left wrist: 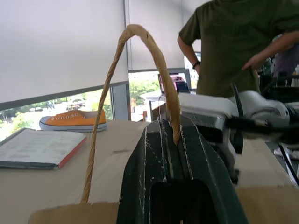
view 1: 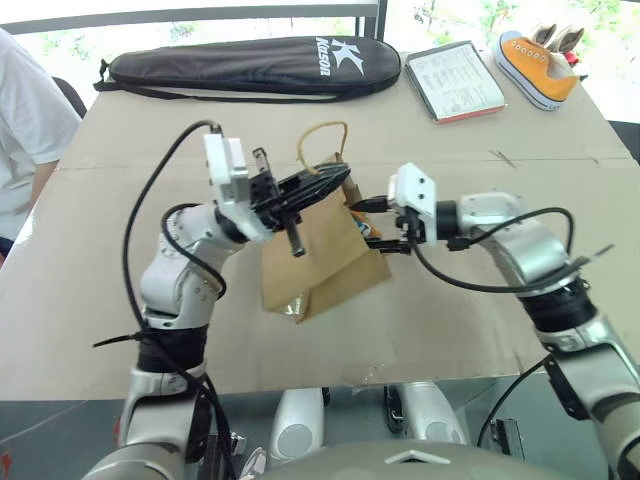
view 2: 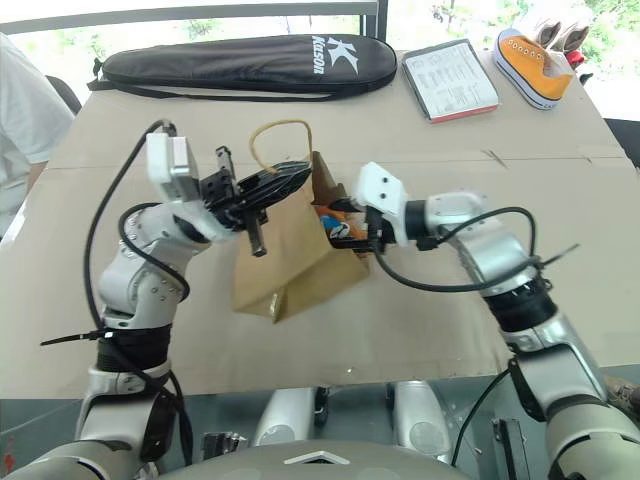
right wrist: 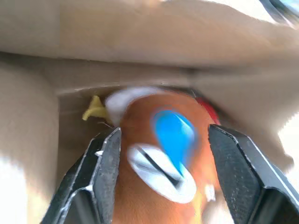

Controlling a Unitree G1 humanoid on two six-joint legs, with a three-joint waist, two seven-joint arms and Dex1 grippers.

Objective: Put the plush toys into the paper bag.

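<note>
The brown paper bag (view 1: pixel 320 255) lies tilted on the table with its mouth facing right. My left gripper (view 1: pixel 330 180) is shut on one cord handle (left wrist: pixel 140 32) and holds the mouth up. At the mouth is my right gripper (view 2: pixel 345 222), open, pointing into the bag. In the right wrist view the round brown plush toy (right wrist: pixel 140 121) with its blue-white patch sits between the spread fingers (right wrist: pixel 105 163), inside the bag's walls. Behind it show parts of the white plush toy (right wrist: pixel 124 99), with a yellow foot and a bit of red. The held handle (view 1: pixel 322 128) arches above.
A long black racket case (view 1: pixel 255 65) lies along the far edge. A booklet (view 1: pixel 455 82) and an orange-and-white sneaker (view 1: pixel 537 68) are at the far right. A person in white (view 1: pixel 25 120) sits at the left; another in a green shirt (left wrist: pixel 233 42) stands beyond the table.
</note>
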